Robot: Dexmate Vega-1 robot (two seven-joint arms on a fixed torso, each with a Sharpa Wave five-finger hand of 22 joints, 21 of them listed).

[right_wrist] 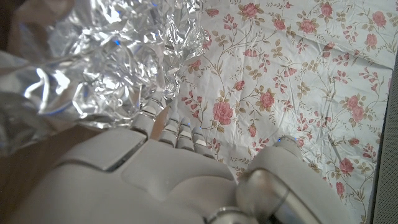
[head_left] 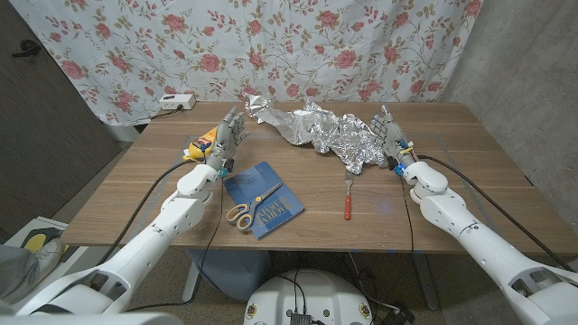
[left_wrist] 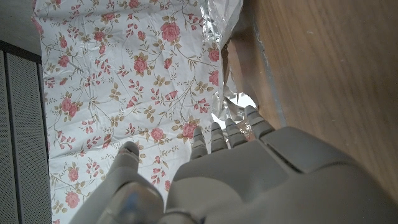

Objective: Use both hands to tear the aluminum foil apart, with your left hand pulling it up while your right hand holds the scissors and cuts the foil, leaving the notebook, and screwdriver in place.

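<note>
A long crumpled sheet of aluminum foil lies across the back middle of the table. My left hand stands upright just left of the foil's near end, fingers apart and holding nothing. My right hand stands upright at the foil's right end, fingers raised and nothing gripped; I cannot tell whether it touches the foil. Yellow-handled scissors lie on a blue notebook in front of my left hand. A red-handled screwdriver lies in the middle. The foil is just beyond my right hand, and also beyond my left hand.
A yellow packet sits just left of my left hand. A white power strip lies at the table's back left corner. A floral curtain hangs behind the wooden table.
</note>
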